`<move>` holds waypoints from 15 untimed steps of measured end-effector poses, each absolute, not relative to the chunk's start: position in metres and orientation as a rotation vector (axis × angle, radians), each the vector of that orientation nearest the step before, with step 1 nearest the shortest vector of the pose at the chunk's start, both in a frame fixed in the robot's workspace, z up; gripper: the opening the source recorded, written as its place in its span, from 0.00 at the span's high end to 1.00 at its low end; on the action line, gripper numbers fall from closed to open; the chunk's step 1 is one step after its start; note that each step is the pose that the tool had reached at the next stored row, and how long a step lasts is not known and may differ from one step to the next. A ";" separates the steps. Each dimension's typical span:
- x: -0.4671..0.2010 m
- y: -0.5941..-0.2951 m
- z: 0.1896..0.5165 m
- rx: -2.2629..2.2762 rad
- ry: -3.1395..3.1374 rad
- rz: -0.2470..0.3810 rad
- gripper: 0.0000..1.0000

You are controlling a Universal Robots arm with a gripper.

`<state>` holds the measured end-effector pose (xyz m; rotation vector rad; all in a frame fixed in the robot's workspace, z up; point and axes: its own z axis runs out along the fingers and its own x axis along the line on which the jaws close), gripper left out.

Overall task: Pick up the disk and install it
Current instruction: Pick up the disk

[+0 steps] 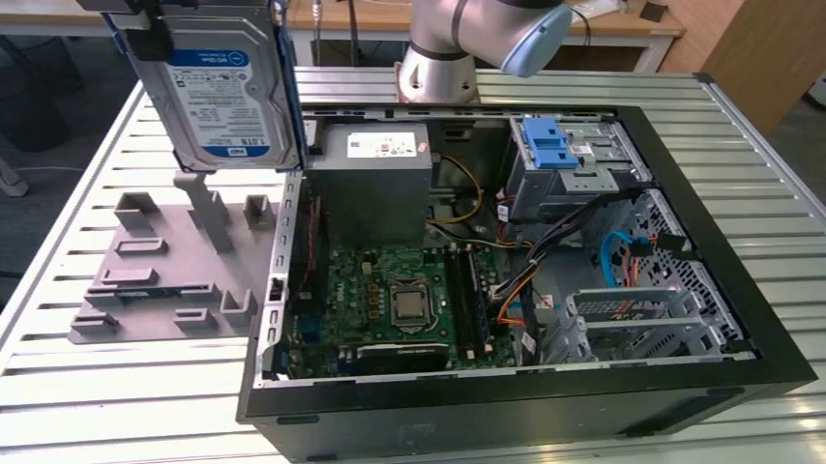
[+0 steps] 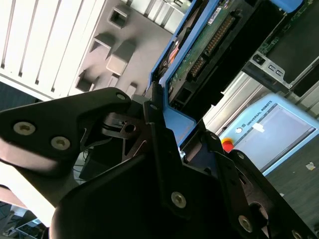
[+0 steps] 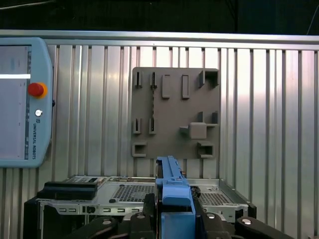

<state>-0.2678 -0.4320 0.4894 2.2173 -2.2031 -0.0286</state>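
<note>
Disk hangs upright in the air, clamped by its blue carrier edge in the end effector, above the grey plate and just outside the case. Held by thin plastic, it may twist or slip if it brushes the case wall, and a skewed entry could jam at the cage or snag cables. The slatted metal tabletop carries all, pendant too, with the arm at its far edge; beyond stands a wooden desk

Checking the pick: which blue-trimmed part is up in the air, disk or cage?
The disk, upright above the grey fixture; the cage sits inside the case.
</note>
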 end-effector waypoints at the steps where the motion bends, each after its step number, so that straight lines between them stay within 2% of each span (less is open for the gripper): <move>1: -0.265 -0.432 0.489 2.217 -2.203 -0.029 0.64; 15: -0.230 -0.434 0.489 2.217 -2.203 -0.028 0.64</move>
